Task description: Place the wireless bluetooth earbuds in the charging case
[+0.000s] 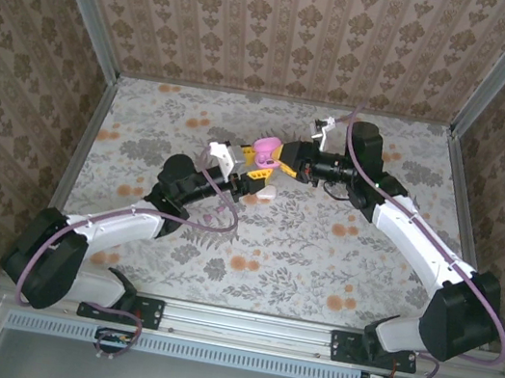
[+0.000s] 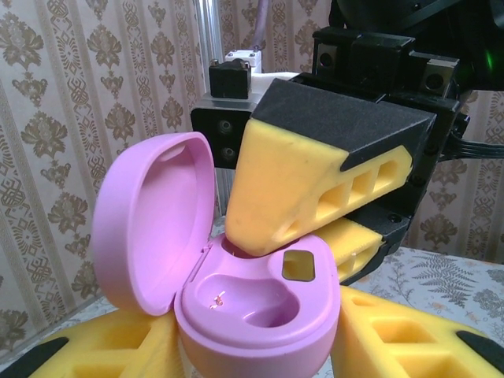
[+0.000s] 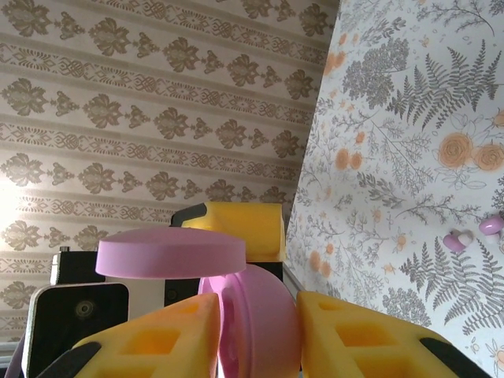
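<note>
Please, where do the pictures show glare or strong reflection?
Right wrist view: washed-out bright patch on the wallpaper at the left edge. Left wrist view: even light, one tiny glint inside the open pink case. Top view: even light, no glare.

The charging case (image 2: 236, 303) sits clamped between the two fingers (image 2: 94, 354) of the left gripper (image 2: 256, 354), one finger against each side of its base. Its lid (image 2: 150, 220) stands hinged open above the finger at the left of that view. The right gripper (image 3: 258, 311) faces it from beyond. Its upper finger (image 2: 315, 173) has its tip down in the case's open top, just beside the hinge. Its lower finger (image 2: 358, 244) lies outside the rim, behind the case. An opening (image 2: 298, 265) in the top lies just right of that tip. Loose earbuds (image 3: 457, 240) lie close together on the table (image 3: 409, 118), well below the right gripper's fingers and apart from the case.
</note>
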